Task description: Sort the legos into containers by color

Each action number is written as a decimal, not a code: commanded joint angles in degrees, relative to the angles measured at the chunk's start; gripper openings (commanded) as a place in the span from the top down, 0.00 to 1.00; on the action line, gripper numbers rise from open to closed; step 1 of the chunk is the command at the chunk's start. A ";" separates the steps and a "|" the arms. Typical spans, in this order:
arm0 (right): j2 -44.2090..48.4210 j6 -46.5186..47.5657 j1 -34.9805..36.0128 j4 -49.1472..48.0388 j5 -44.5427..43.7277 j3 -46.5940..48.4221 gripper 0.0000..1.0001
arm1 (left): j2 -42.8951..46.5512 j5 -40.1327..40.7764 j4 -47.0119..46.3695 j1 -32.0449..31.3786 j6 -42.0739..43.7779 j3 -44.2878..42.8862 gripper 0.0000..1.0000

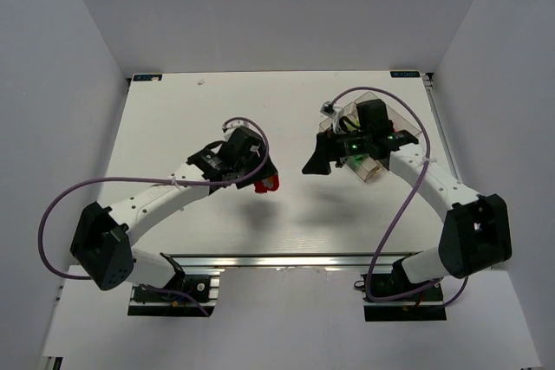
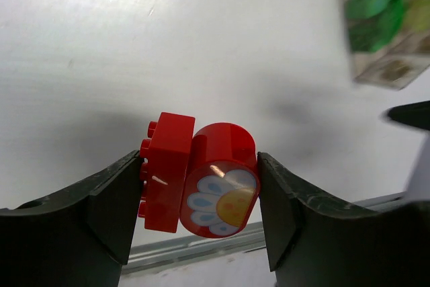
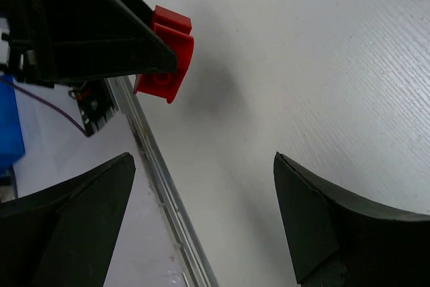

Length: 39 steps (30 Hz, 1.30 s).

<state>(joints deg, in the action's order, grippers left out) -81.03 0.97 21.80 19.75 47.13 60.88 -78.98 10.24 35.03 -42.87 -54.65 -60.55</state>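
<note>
Table: a white flat tabletop (image 1: 173,119) carries the whole scene.
Tray: the clear plastic organiser tray (image 1: 403,119) sits at the far right of the table, partly under the right arm. Its dividing walls are too faint to tell one compartment from another.
Right gripper: the black two-finger right gripper (image 3: 203,159) hangs just left of the tray, with its fingers spread wide and nothing between them.
Left gripper: the black left gripper (image 2: 199,166) is clamped on two red pieces at once and holds them above the table, well apart from the tray.
Sorted bricks: blurred dark green bricks (image 2: 376,5) already lie in the tray, with something paler below them.
Held pieces: a red studded plastic brick (image 2: 164,173) is pressed against a red round piece with a printed flower face (image 2: 222,186).
Progress: probably late. No other loose brick shows overhead, though the arms hide some of the table. The red pair has yet to reach a compartment.
</note>
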 commanded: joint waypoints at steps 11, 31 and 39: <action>-4.57 -21.62 9.48 -8.41 -13.81 9.26 0.11 | -7.24 -6.28 -9.27 4.29 -9.59 -9.23 0.58; -6.41 -22.15 10.28 -10.08 -17.16 6.88 0.20 | -6.27 -8.04 -14.98 5.69 -13.11 -7.56 0.59; -10.10 -22.51 10.28 -11.40 -18.39 10.39 0.32 | -5.13 -9.45 -17.09 5.69 -14.87 -5.81 0.60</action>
<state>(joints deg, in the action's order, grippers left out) -90.56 -21.04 32.10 11.20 29.74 67.99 -87.53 2.09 20.08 -37.39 -68.27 -67.16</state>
